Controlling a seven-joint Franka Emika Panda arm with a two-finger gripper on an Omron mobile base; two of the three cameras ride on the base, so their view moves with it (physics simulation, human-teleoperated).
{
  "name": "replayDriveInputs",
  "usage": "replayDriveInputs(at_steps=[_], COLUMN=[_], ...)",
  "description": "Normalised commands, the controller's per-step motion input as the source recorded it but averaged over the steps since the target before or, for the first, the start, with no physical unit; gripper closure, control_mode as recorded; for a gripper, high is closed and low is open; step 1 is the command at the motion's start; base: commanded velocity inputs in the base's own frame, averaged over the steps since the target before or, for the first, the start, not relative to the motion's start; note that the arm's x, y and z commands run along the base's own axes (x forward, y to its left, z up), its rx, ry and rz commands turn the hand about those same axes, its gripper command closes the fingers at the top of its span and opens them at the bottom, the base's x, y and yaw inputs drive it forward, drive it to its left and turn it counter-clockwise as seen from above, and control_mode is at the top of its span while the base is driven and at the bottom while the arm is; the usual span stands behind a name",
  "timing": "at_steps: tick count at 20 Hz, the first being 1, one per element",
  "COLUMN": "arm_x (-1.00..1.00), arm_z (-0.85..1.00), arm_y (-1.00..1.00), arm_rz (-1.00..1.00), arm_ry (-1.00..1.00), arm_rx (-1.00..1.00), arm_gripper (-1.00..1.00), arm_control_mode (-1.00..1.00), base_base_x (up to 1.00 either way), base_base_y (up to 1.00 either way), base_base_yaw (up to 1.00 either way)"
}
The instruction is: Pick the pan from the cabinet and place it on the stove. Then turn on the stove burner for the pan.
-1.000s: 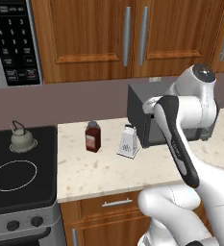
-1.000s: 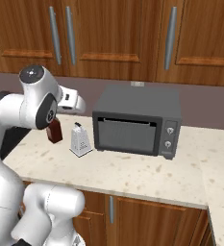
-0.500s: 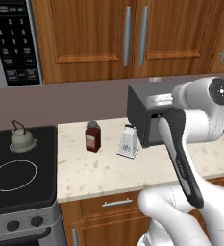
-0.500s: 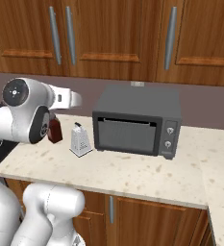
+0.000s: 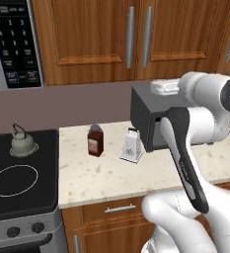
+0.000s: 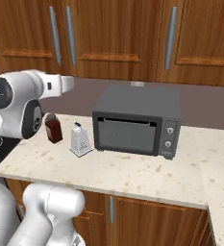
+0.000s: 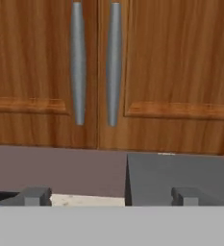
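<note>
We see the cabinet (image 7: 108,72) closed, its two silver bar handles (image 7: 77,62) running vertically, side by side, straight ahead of and above our gripper (image 7: 108,196), whose jaws stand spread wide, holding nothing, above the counter's (image 5: 106,178) front part.

Backsplash wall (image 5: 82,106) plain mauve-grey, runs behind counter. Countertop (image 5: 101,173) pale speckled stone, cream w/ brown flecks, turns corner at far right in right base view. Below: brown wood base cabs, drawer front (image 5: 119,210) w/ horiz. silver handle. On counter: dark grey toaster oven (image 6: 135,126) w/ two knobs, steel box grater (image 6: 80,140) just beside it, small red-brown bottle (image 5: 95,141) w/ dark cap near grater. Steel microwave (image 5: 10,44) w/ black keypad, upper left. Light even, soft.
</note>
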Motion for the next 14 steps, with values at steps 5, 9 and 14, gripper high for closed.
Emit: replayDriveInputs(at_steps=[5, 9, 14], arm_x=[-0.05, 0.0, 0.04], arm_z=[0.35, 0.06, 0.0], arm_y=[0.06, 0.0, 0.0], arm_rz=[-0.01, -0.04, -0.03], arm_ry=[-0.23, -0.21, -0.18], arm_rx=[0.0, 0.0, 0.0], arm_gripper=[-1.0, -1.0, -1.0], arm_control_mode=[-1.0, -1.0, -1.0], base_base_x=[0.0, 0.0, 0.0], base_base_y=[0.0, 0.0, 0.0], base_base_yaw=[0.0, 0.0, 0.0])
